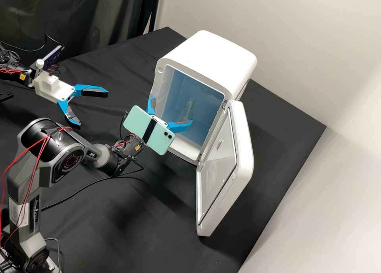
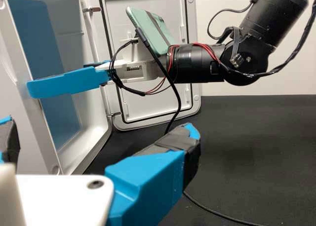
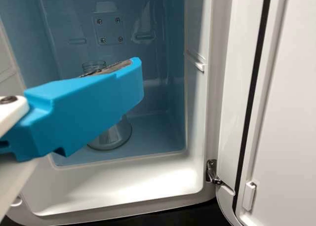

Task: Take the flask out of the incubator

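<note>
- Incubator [image 1: 210,54] sits on the black bench [image 1: 119,209]. Its door [image 1: 234,153] is swung wide open, hanging to one side.
- Flask [image 1: 188,108] is inside the blue chamber, upright on the floor, toward the back. It's clear glass w/ a narrow neck, nothing touching it.
- Right gripper [image 1: 171,112] is at the mouth of the chamber w/ fingers spread apart. The tips are just past the front frame and, as far as I can tell, not yet either side of the flask.
- Left gripper [image 1: 92,108] hangs over the bench well apart from the incubator, fingers also spread, holding nothing.
- Step, I'd say: approach, pre-grasp. Door is done, flask not yet held.
- Next move prob. needs the right arm to go deeper, straddle the neck or upper body, then pinch gently. Glass looks slick, so a centred grip matters.
- Watch the door-side wall and hinge on the way in and out.
</note>
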You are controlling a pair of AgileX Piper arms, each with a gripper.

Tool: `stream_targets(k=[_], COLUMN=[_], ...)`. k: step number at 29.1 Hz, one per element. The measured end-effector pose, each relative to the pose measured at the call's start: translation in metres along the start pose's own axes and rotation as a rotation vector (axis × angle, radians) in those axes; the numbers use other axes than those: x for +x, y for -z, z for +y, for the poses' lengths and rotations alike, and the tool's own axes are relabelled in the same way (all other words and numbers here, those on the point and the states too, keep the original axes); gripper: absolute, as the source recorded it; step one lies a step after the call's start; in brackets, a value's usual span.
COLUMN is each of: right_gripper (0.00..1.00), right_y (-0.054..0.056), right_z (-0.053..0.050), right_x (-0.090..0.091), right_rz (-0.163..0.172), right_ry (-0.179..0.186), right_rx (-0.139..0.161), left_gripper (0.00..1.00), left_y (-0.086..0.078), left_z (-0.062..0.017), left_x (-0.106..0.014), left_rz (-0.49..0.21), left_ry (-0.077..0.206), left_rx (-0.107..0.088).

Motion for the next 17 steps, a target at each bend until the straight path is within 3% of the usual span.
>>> stream_targets(k=[13, 17], right_gripper=[1.00, 1.00], right_y=[0.0002, -0.0097], right_z=[0.0002, 0.0011], right_x=[0.0000, 0.0010], right_rz=[0.002, -0.016], right_ry=[-0.002, -0.010], right_rx=[-0.011, -0.019], left_gripper=[1.00, 1.00], left_y=[0.0000, 0.0001], left_z=[0.0000, 0.0000], left_x=[0.0000, 0.0000], left_rz=[0.000, 0.001], left_ry=[0.000, 0.000], left_rx=[0.000, 0.000])
